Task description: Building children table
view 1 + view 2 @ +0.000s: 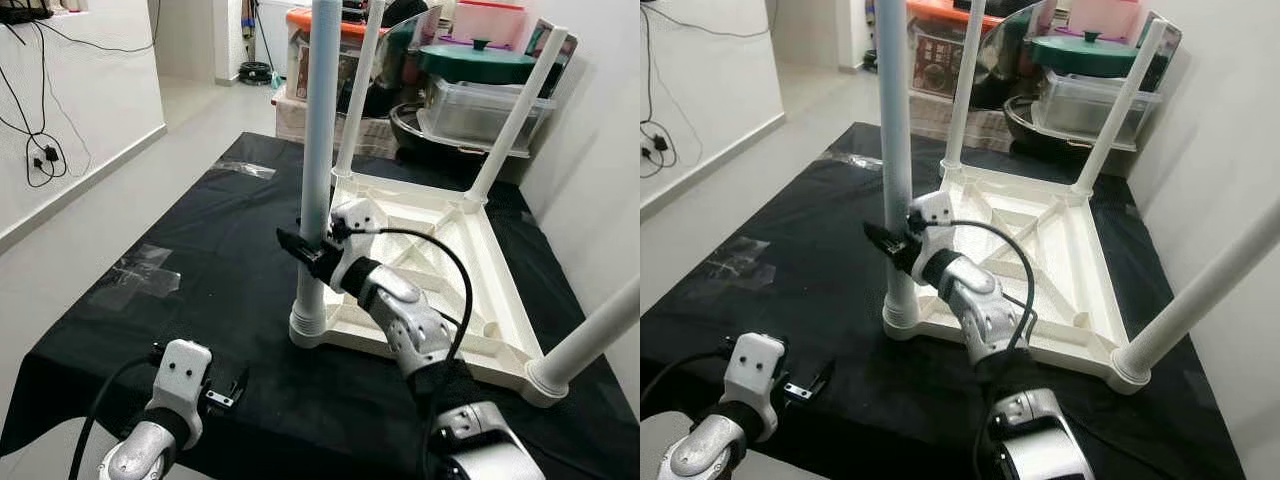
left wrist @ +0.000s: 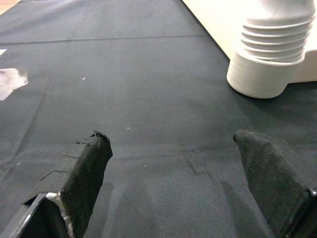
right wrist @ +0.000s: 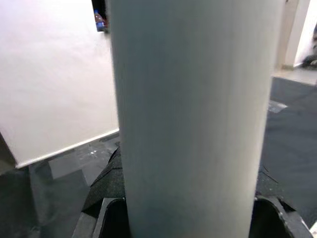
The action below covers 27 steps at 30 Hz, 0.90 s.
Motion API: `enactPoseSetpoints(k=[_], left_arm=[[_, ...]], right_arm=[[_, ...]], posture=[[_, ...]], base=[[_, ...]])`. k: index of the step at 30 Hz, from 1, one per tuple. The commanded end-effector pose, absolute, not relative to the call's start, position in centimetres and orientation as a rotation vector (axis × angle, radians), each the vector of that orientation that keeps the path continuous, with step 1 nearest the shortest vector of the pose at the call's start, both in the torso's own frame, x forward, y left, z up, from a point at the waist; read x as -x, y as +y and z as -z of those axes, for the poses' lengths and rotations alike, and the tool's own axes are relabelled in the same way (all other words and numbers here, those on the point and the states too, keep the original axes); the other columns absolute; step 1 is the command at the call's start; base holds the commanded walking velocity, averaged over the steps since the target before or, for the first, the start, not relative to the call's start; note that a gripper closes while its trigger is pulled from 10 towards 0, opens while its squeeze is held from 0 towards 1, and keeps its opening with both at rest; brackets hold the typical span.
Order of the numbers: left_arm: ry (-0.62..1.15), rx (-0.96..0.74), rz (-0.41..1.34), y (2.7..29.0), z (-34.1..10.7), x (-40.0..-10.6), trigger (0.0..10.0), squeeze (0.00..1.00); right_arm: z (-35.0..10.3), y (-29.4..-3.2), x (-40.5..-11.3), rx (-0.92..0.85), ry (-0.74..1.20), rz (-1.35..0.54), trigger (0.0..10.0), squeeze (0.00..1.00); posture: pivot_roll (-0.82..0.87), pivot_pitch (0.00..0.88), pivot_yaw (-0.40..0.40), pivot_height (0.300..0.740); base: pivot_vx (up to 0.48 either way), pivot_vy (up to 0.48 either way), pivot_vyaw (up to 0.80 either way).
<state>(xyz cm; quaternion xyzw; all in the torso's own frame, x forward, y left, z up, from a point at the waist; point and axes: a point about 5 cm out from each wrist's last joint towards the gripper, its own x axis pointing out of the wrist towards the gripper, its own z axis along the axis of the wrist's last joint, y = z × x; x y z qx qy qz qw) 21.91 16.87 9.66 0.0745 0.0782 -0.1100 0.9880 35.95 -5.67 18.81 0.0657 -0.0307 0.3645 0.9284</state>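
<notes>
A white plastic children's table (image 1: 500, 300) lies upside down on a black cloth (image 1: 200, 220), with all its legs pointing up. My right gripper (image 1: 305, 250) is shut on the near-left leg (image 1: 320, 120), a little above its ribbed socket (image 2: 270, 54). In the right wrist view that leg (image 3: 193, 114) stands close between the dark fingers (image 3: 106, 188). My left gripper (image 1: 225, 390) hovers low over the cloth near the front-left edge. It is open and empty (image 2: 171, 144), a short way from the socket.
The other legs stand at the far left (image 1: 358, 90), far right (image 1: 515, 120) and near right (image 1: 590, 340). Storage bins (image 1: 480, 110) and a green-lidded pot (image 1: 478, 62) crowd the back. Tape patches (image 1: 140, 272) mark the cloth's left. Cables (image 1: 40, 150) hang on the left wall.
</notes>
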Motion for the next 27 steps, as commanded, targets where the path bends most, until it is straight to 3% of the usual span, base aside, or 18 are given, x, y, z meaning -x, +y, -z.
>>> enactPoseSetpoints(k=[1, 2, 4, 11, 20, 27], left_arm=[[0.161, -0.156, 0.221, 16.6, -9.4, -21.6, 10.0, 0.00], [0.161, -0.156, 0.221, 16.6, -9.4, -21.6, 10.0, 0.00], [0.164, -0.157, 0.226, 16.6, -9.4, -21.5, 10.0, 0.00], [0.158, -0.160, 0.234, 16.4, -9.6, -22.0, 10.0, 0.00], [0.159, -0.157, 0.233, 16.3, -9.4, -22.0, 10.0, 0.00], [0.161, -0.153, 0.227, 16.2, -9.3, -21.9, 10.0, 0.00]], right_arm=[[-16.9, -5.5, -35.0, -0.028, -0.058, -0.758, 10.0, 0.00], [-16.9, -5.5, -35.0, -0.028, -0.058, -0.758, 10.0, 0.00], [-17.0, -4.2, -33.8, 0.252, -0.120, -0.875, 10.0, 0.00], [-17.0, -2.6, -32.6, 0.422, -0.117, -1.009, 10.0, 0.00], [-18.4, -1.6, -33.7, 0.375, -0.125, -0.988, 10.0, 0.00], [-19.9, -5.2, -37.0, 0.143, -0.024, -0.745, 10.0, 0.00]], posture=[[0.12, 0.000, -0.099, 0.740], [0.12, 0.000, -0.099, 0.740], [0.10, 0.000, -0.092, 0.740], [0.10, 0.000, -0.091, 0.740], [0.10, 0.000, -0.103, 0.740], [0.09, 0.000, -0.103, 0.740]], base=[[0.000, 0.000, 0.00], [0.000, 0.000, 0.00], [0.000, 0.000, 0.00], [0.000, 0.000, 0.00], [0.000, 0.000, 0.00], [0.000, 0.000, 0.00]])
